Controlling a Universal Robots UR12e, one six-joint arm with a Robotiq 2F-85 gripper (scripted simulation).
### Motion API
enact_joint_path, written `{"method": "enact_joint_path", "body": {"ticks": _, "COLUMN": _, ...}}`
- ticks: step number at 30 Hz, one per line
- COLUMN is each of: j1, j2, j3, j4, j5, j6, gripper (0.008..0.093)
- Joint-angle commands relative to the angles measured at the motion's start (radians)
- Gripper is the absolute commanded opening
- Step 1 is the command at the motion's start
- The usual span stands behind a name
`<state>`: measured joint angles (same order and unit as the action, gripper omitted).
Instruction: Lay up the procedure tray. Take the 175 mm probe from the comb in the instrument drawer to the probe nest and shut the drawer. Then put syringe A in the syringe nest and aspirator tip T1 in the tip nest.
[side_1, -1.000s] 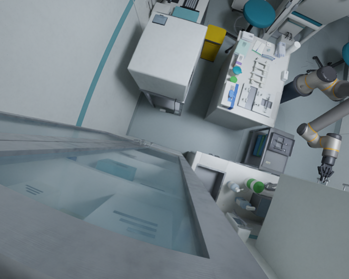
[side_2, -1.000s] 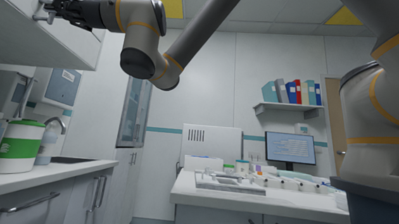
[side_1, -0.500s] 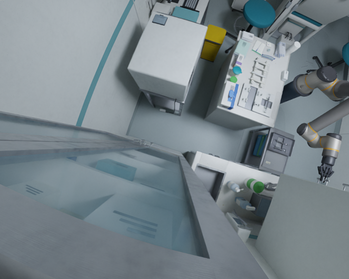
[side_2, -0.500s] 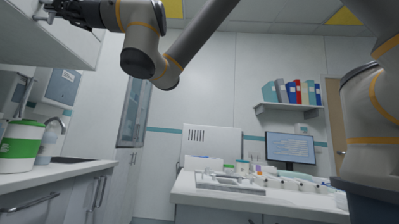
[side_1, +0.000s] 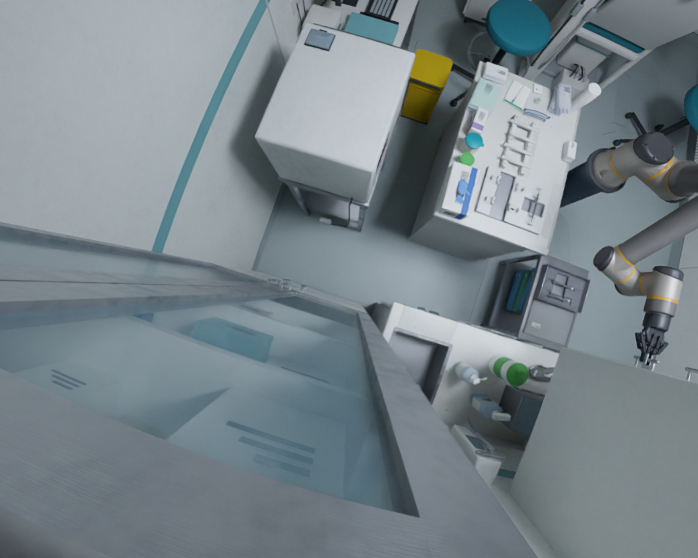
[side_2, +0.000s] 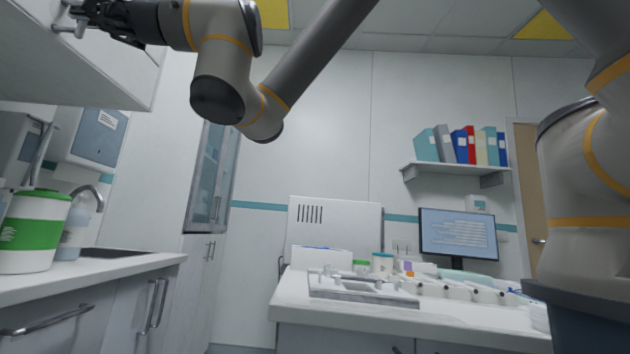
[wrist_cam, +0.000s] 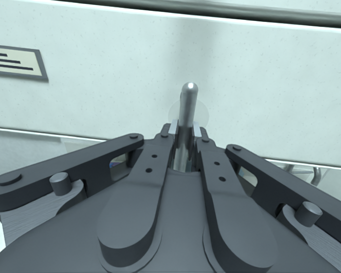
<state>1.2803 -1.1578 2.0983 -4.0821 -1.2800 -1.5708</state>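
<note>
The instrument drawer's inside, with its comb and probe, is hidden; only its pale front panel (wrist_cam: 170, 71) shows, carrying a small label (wrist_cam: 20, 64) at the left. The drawer's steel bar handle (wrist_cam: 186, 113) sits gripped between the fingers of my gripper (wrist_cam: 185, 130), which is closed on it high up at the wall unit (side_2: 70, 22). From the side camera the gripper (side_1: 649, 349) points down at the unit's top edge. The procedure tray (side_2: 362, 290) with its nests lies on the white cart (side_1: 500, 174) across the room.
Behind the cart stand a monitor (side_2: 459, 234) and a shelf of binders (side_2: 460, 145). A counter with a sink, tap and green-banded canister (side_2: 30, 230) runs below the wall unit. A glass-fronted cabinet (side_2: 212, 175), a yellow bin (side_1: 428, 84) and a teal stool (side_1: 518, 26) stand around the floor.
</note>
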Motion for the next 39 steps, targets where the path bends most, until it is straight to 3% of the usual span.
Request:
{"method": "enact_joint_path", "body": {"ticks": 1, "j1": 0.0, "j2": 0.0, "j3": 0.0, "j4": 0.0, "j5": 0.0, "j6": 0.0, "gripper": 0.0185}}
{"method": "enact_joint_path", "body": {"ticks": 16, "j1": 0.0, "j2": 0.0, "j3": 0.0, "j4": 0.0, "j5": 0.0, "j6": 0.0, "gripper": 0.048}}
{"method": "enact_joint_path", "body": {"ticks": 39, "j1": -0.007, "j2": -0.017, "j3": 0.027, "j4": -0.012, "j5": 0.006, "j6": 0.0, "gripper": 0.048}}
